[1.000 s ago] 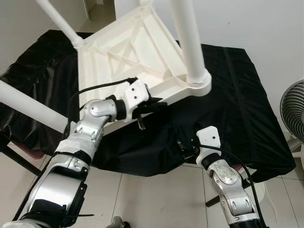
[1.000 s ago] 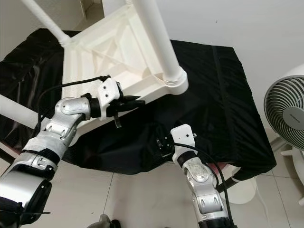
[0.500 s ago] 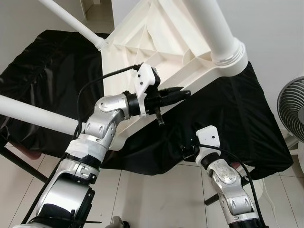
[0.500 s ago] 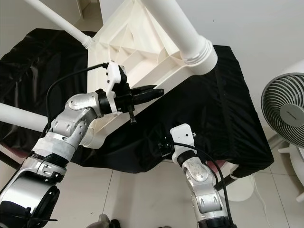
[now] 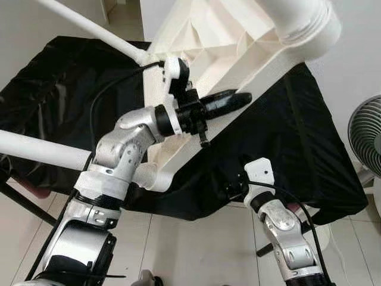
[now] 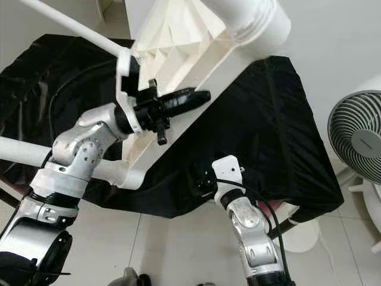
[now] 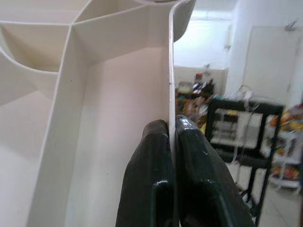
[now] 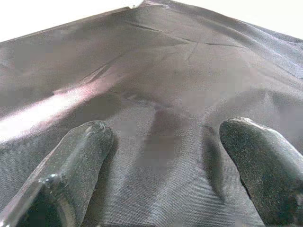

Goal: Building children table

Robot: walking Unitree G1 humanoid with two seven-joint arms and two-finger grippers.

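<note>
A white plastic children's table (image 5: 214,42) is tipped up on its side above the black-covered surface (image 5: 286,149), its ribbed underside facing me. White round legs stick out: one near my head (image 5: 303,18), one at the far left (image 5: 89,27), one low on the left (image 5: 41,149). My left gripper (image 5: 241,98) is shut on the table's thin rim (image 7: 171,85); its two black fingers (image 7: 151,184) pinch the edge. At the cloth's front edge sits my right gripper (image 8: 161,156), open, its fingers (image 8: 71,161) resting just above the black fabric.
A white floor fan (image 6: 357,137) stands at the right. The black cloth drapes over the front edge (image 5: 196,205) above a pale tiled floor (image 5: 196,250). A white wall (image 5: 351,53) is behind, and a doorway at the far left.
My left arm has lifted the table's rim higher, tilting the table steeper so the near leg's base rose toward the top of the view. The right gripper has stayed in place.
</note>
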